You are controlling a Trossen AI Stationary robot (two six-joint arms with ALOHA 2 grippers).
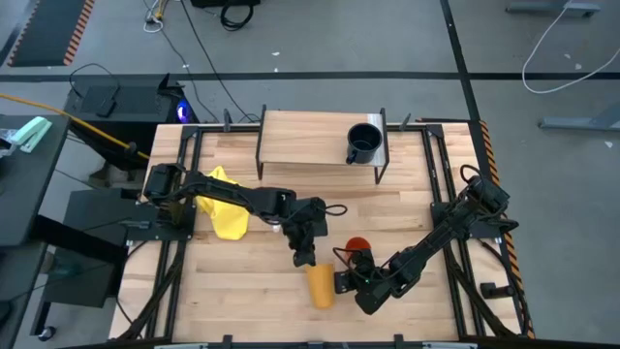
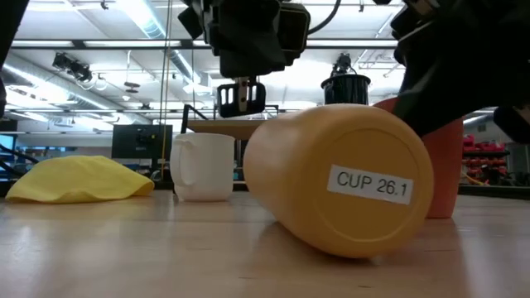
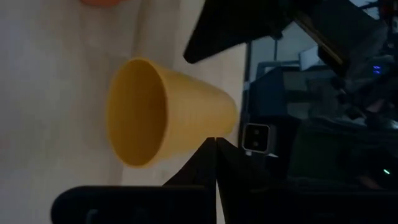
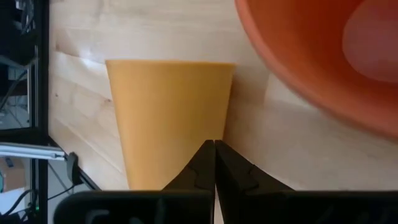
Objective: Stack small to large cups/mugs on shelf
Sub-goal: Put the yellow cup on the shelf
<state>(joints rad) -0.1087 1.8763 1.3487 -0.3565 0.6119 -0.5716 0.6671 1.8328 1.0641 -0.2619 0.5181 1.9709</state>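
1. High view: yellow-orange cup [image 1: 320, 285] on its side near the table's near edge, about mid-width. Long axis runs roughly far-to-near; mouth toward the far edge, labelled base toward the near edge, as seen in the low view.
2. Left gripper [image 1: 306, 257] just beyond the cup's mouth end, on the far side. Right gripper [image 1: 345, 279] just beside the cup's flank, on the side toward the table's right edge. Both close; left lines up with the axis, right sits square to the wall.
3. Left wrist view: looks obliquely at the open mouth, fingertips [image 3: 205, 155] pressed together, nothing between them.
4. Right wrist view: fingertips [image 4: 205, 155] also together, empty, aimed at the cup's side wall.
5. Smaller orange-red cup [image 1: 358, 246] upright, just behind the right gripper toward the far edge, near the lying cup.
6. Dark mug [image 1: 363, 143] already on the shelf [image 1: 300, 136] along the far edge, at its right end by the ribbed strip.
7. White mug [image 2: 203, 165] upright in the low view, left of the lying cup; not made out from above.
8. Yellow cloth [image 1: 228, 215] toward the left edge, clear of things.
9. Judgement: either pair must part before any grip; a rim pinch from the left looks the shorter route.
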